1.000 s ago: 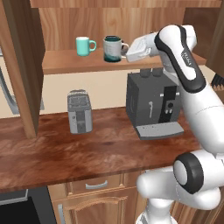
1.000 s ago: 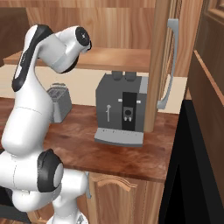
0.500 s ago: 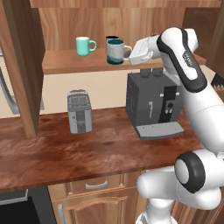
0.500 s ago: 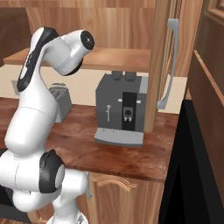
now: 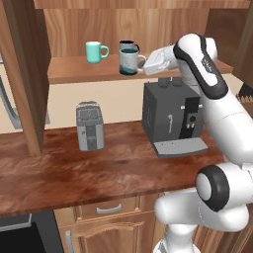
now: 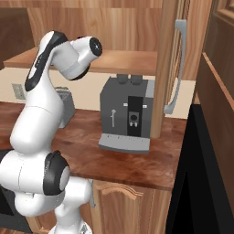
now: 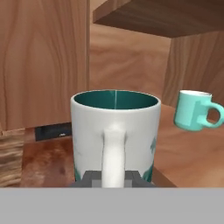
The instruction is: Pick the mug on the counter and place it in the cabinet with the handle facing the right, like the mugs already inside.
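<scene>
Pincer (image 7: 114, 177) was clamped on the mug's (image 5: 129, 62) handle (image 7: 114, 153) right at the cabinet shelf (image 5: 74, 71), so imo lower it slow w/ handle kept pointing right.

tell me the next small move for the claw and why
Probably lower the mug onto the cabinet shelf and then let go: the claw is shut on its handle, which already points right like the mint mug, and its base sits about at the shelf's front edge.

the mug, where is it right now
In the left base view the mug is at the cabinet shelf's front edge, right of the mint mug, in the pincer.
</scene>
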